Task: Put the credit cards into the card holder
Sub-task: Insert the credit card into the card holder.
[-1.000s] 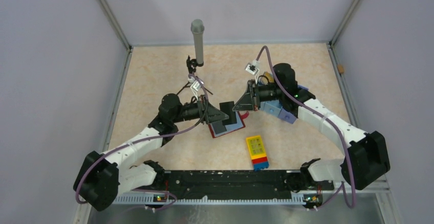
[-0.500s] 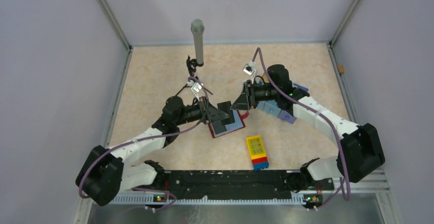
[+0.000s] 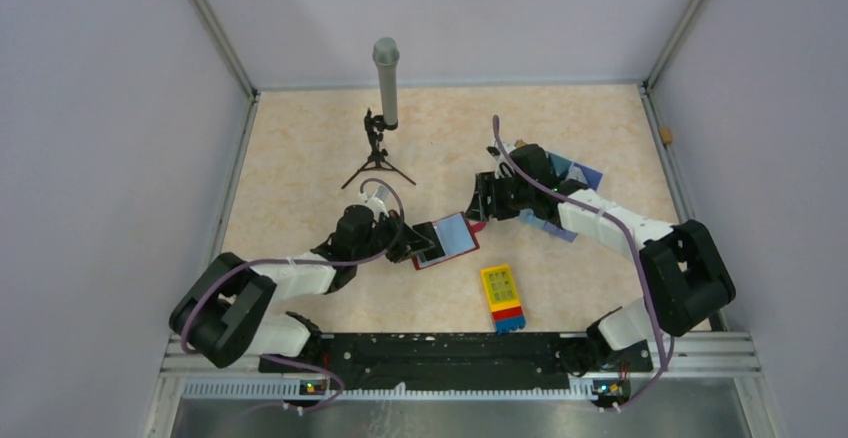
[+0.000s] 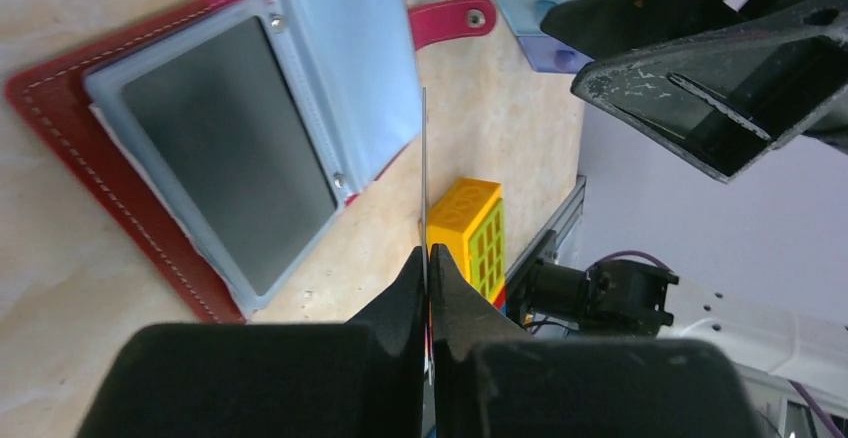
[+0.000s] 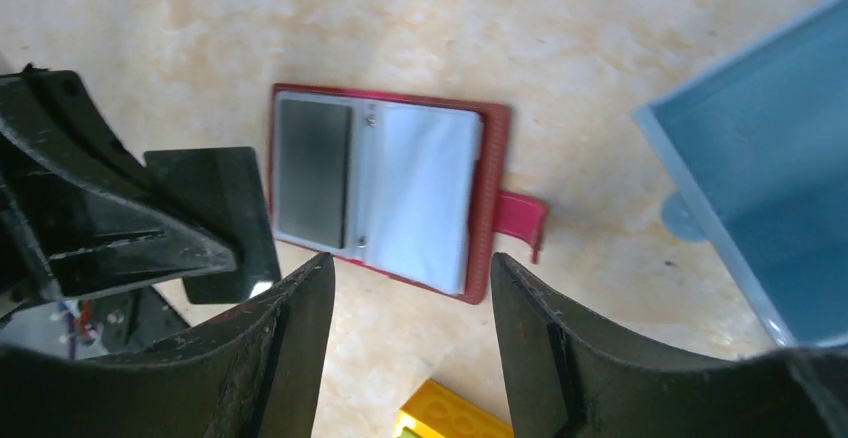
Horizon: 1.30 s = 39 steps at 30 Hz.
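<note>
Card (image 5: 215, 223) leftward now, over beige marbled tabletop (image 3: 300, 158)

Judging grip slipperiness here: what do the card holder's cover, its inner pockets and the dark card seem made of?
Card holder cover: dark-red leather or imitation, matte, with pale stitching along the edge. Inner pockets: soft bluish plastic sheet, riveted, slightly glossy. Dark card, pinched in the left gripper: probably rigid plastic, smooth; it shows a small glint.
</note>
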### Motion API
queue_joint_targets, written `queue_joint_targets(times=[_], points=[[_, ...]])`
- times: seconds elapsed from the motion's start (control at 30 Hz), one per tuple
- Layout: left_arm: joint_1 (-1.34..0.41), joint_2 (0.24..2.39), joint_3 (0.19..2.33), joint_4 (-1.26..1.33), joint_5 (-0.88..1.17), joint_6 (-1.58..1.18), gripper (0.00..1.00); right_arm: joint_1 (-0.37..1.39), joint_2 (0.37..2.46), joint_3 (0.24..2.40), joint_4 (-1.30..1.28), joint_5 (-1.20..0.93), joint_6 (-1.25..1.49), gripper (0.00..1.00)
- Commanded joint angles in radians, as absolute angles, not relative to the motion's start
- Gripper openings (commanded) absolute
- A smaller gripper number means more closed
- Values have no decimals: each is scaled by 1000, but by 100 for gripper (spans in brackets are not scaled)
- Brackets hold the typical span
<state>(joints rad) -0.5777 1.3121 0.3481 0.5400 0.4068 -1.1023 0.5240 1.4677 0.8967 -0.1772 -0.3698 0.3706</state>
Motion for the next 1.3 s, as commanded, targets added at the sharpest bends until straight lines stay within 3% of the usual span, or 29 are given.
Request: queue_joint_targets(times=[0.0, 0.3, 0.57, 0.83, 1.27], points=[[-575, 1372, 339, 649, 362, -1142, 0, 550, 1484, 892, -204, -208, 370, 58], [-576, 1473, 324, 736, 339, -1192, 0, 604, 1556, 889, -203, -45, 326, 53], [-578, 1490, 322, 711, 308, -1157, 0, 612, 1629, 925, -190, -6, 309, 36], [-579, 1538, 343, 731, 296, -1109, 0, 616, 1666, 933, -198, 34, 307, 0], [-581, 1671, 348, 897, 324, -1159, 0, 624, 1699, 946, -219, 66, 318, 0]])
